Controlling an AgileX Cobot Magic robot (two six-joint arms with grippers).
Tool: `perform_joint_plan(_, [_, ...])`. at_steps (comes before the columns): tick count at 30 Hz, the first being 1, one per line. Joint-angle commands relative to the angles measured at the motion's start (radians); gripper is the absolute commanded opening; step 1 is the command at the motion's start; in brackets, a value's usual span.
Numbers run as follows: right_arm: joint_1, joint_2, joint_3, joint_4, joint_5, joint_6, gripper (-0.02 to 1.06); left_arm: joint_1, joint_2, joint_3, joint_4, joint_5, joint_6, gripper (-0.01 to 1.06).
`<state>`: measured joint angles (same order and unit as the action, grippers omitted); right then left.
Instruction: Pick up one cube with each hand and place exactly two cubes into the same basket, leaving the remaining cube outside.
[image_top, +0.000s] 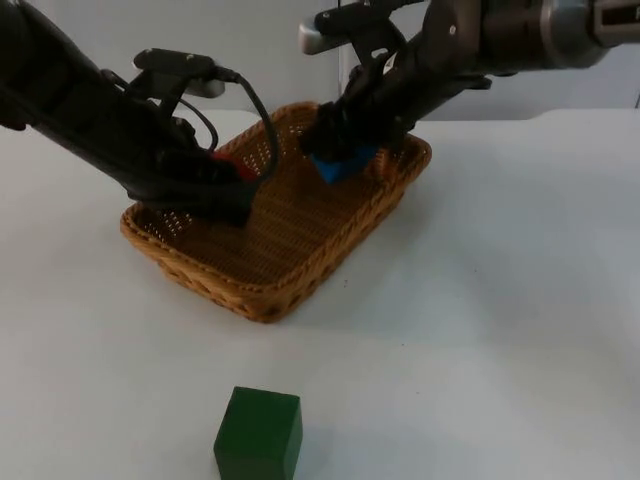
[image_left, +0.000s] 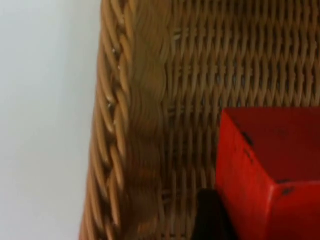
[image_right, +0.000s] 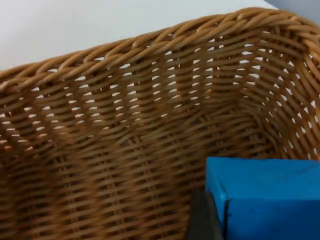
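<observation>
A dark green cube (image_top: 258, 433) sits alone on the white table (image_top: 500, 300) at six o'clock, well apart from the wicker basket (image_top: 262, 297). Inside the basket, at nine o'clock, the left gripper (image_top: 225, 200) is closed on a bright red cube (image_left: 270, 170). Farther back, at one o'clock, the right gripper (image_top: 345, 150) grips a blue cube (image_right: 265, 200) over the basket's far end.

Even bright light, soft shadows, slight blur
</observation>
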<state>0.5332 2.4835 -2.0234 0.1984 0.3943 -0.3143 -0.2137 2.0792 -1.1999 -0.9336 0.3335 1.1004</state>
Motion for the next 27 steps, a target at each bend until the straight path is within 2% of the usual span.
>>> perform_joint_plan(1, [-0.001,-0.006,-0.009,0.013,-0.023,-0.005,0.0,0.002,-0.001,-0.009,-0.027,-0.007,0.002,0.0])
perform_joint_plan(13, [-0.001,-0.006,-0.009,0.013,0.002,-0.005,0.0,0.002,0.013,-0.009,-0.027,0.004,0.002,0.0])
perform_joint_plan(16, [-0.001,-0.006,-0.009,0.013,0.005,-0.005,0.1,0.002,0.013,-0.009,-0.027,0.004,0.002,0.06])
perform_joint_plan(17, [-0.001,-0.006,-0.009,0.013,0.005,-0.005,0.1,0.002,0.013,-0.009,-0.027,0.004,0.002,0.06])
perform_joint_plan(18, [-0.001,-0.006,-0.009,0.013,0.005,-0.005,0.21,0.002,0.013,-0.009,-0.027,0.004,0.002,0.15])
perform_joint_plan(19, [-0.001,-0.006,-0.009,0.013,0.005,-0.005,0.25,0.002,0.013,-0.009,-0.027,0.004,0.002,0.22])
perform_joint_plan(21, [-0.001,-0.006,-0.009,0.013,0.005,-0.005,0.46,0.002,0.013,-0.009,-0.035,0.004,0.002,0.39])
perform_joint_plan(22, [-0.001,-0.006,-0.009,0.013,0.005,-0.005,0.46,0.002,0.013,-0.009,-0.035,0.004,0.002,0.39])
perform_joint_plan(26, [-0.001,-0.006,-0.009,0.014,0.005,-0.005,0.7,0.002,0.013,-0.01,-0.065,0.004,0.002,0.7])
perform_joint_plan(27, [-0.001,-0.006,-0.009,0.014,0.005,-0.005,0.7,0.002,0.013,-0.01,-0.065,0.004,0.002,0.7])
